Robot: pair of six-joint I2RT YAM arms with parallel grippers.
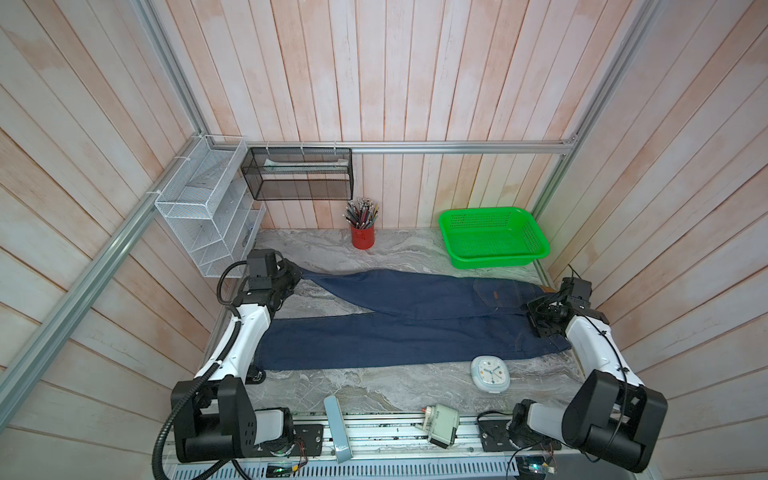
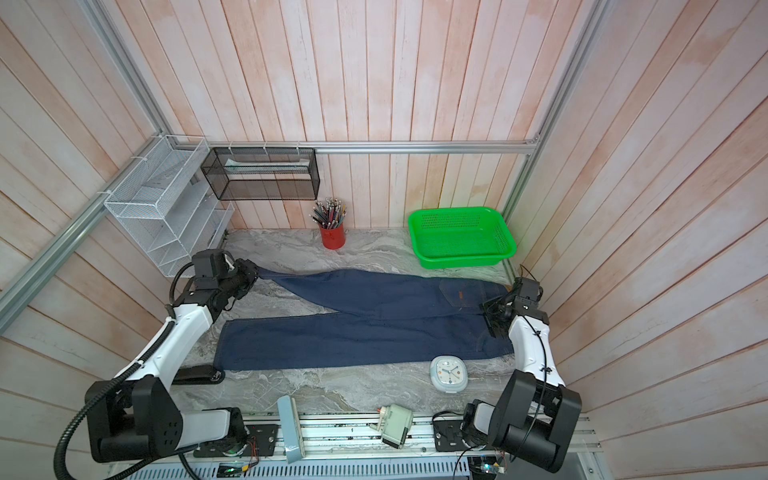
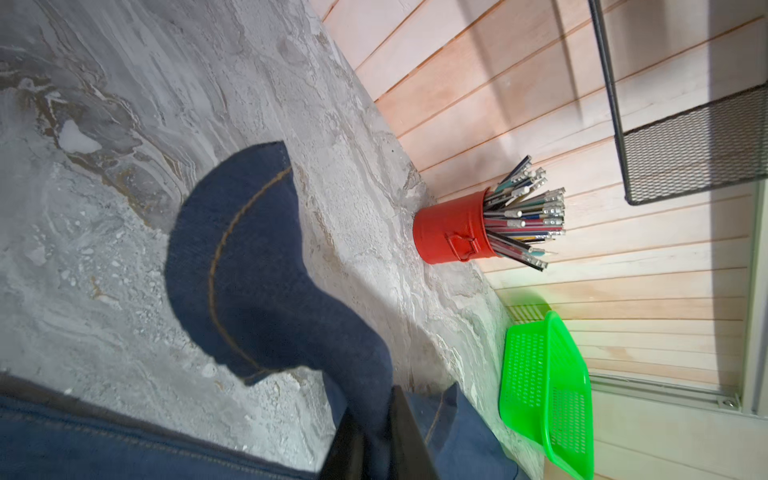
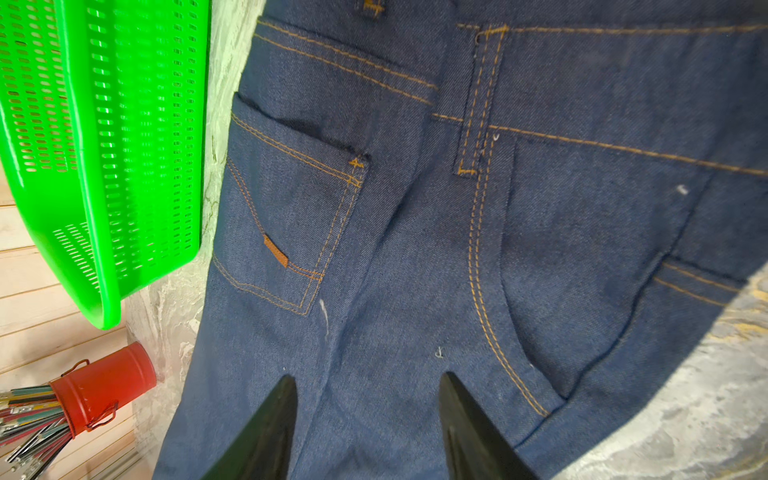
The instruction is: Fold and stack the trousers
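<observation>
the left tool (image 1: 294,277) is seen shut on the end of the far leg of the trousers (image 1: 395,332). in the left wrist view denim is pinched between its dark fingers (image 3: 409,436), and the stitched hem is curled loose beyond them. the left arm is stretched from its base at the near left corner along the left edge of the counter (image 1: 374,390), with the wrist turned inward toward the middle.

the right tool (image 4: 370,411) is held open, its jaws set well apart over the seat of the trousers, near the tan-stitched back pocket (image 4: 291,208). whether the tips touch the cloth cannot be told. the right arm is extended from the near right corner along the right edge, with the wrist bent down over the waist end.

the trousers are laid across the middle of the counter, waist to the right and legs to the left. the near leg is spread flat, while the far leg is angled toward the back left corner.

a green basket (image 1: 494,237) is set at the back right, just beyond the waist; only its slotted floor and walls are shown. a red tin (image 1: 362,239) at the back wall is filled with pencils (image 1: 361,212). a black mesh shelf (image 1: 299,174) on that wall carries a pale flat item that cannot be identified.
</observation>
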